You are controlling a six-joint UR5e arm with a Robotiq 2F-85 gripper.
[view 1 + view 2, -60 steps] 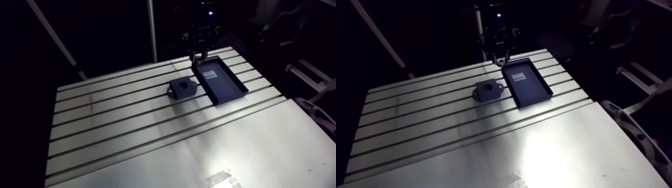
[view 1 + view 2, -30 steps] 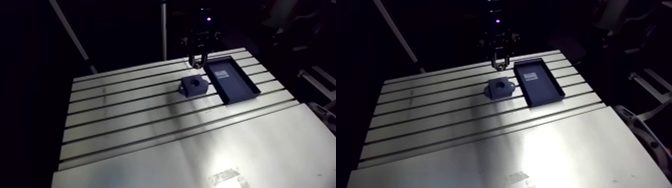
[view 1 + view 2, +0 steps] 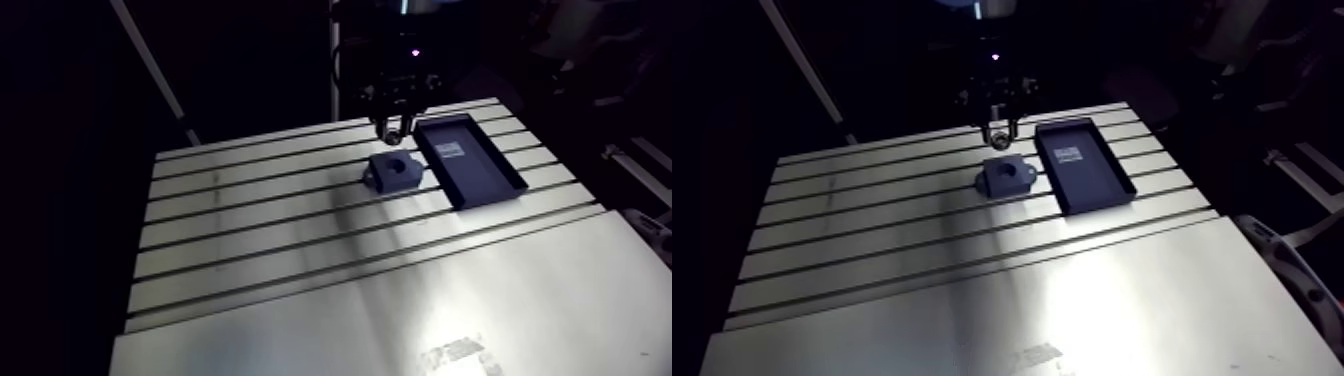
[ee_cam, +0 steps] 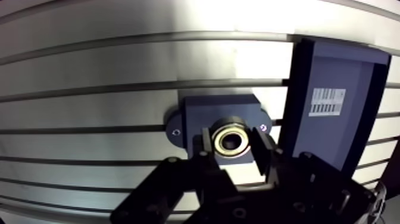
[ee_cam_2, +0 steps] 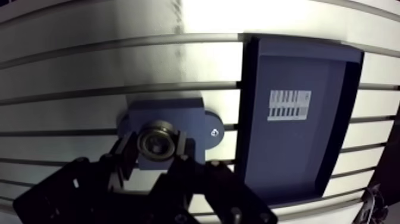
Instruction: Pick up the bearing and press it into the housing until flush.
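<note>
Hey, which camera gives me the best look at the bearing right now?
The wrist view. There the bearing sits close up, gripped in the claw with the housing behind it, its ring and bore plain. The arm view shows only a tiny glint at the claw's tip near the housing.

Slotted table [image 3: 300, 250], housing [image 3: 395, 172], dark tray [image 3: 470, 172] beside

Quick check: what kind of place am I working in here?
Probably a lab or workshop assembly bench: a slotted aluminium table, a dark housing beside a barcoded tray, and the claw holding a bearing.
</note>
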